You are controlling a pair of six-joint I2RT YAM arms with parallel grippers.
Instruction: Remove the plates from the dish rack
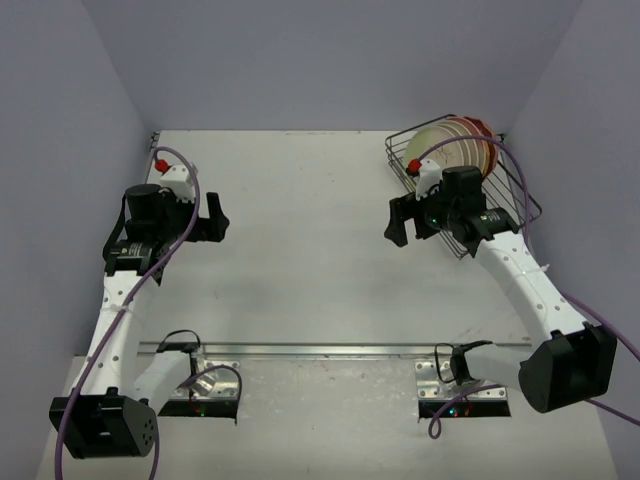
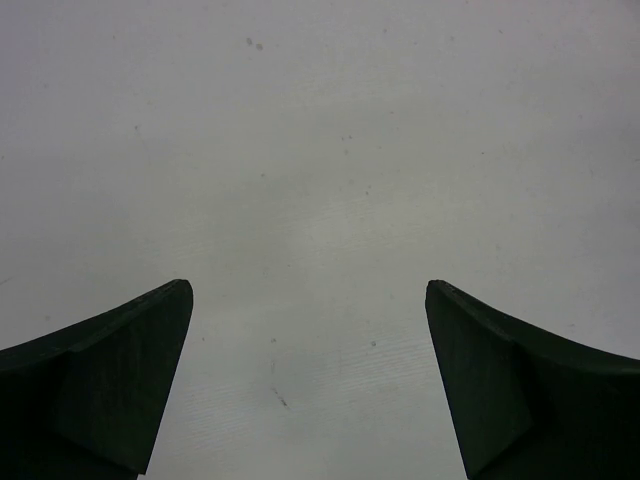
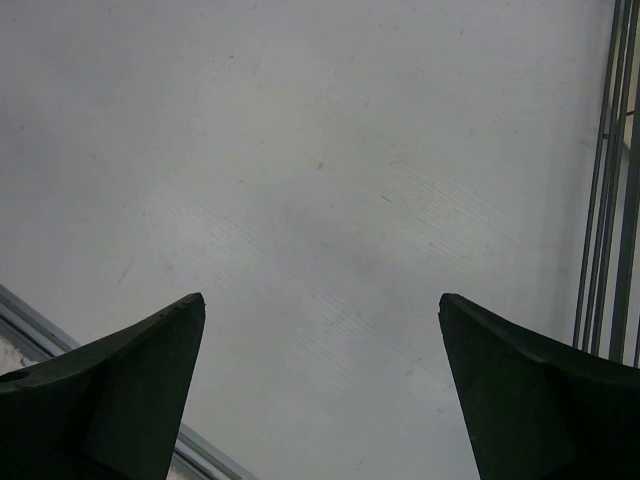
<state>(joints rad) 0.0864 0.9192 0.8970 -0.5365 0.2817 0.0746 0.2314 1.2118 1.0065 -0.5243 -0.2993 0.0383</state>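
Note:
The dark wire dish rack (image 1: 512, 190) stands at the far right of the table. Several plates (image 1: 458, 148) stand upright in its far end; a cream one faces front, with pink and orange rims behind. My right gripper (image 1: 398, 220) is open and empty, just left of the rack's near end, over bare table. In the right wrist view its open gripper (image 3: 320, 300) shows only tabletop, with rack wires (image 3: 610, 180) at the right edge. My left gripper (image 1: 217, 217) is open and empty over the left half of the table; the left wrist view of that gripper (image 2: 308, 288) shows bare table.
A metal rail (image 1: 330, 350) runs across the table near the arm bases; it also shows in the right wrist view (image 3: 30, 325). Grey walls (image 1: 60, 150) close in the table at the left, back and right. Purple cables (image 1: 520, 170) loop over the rack.

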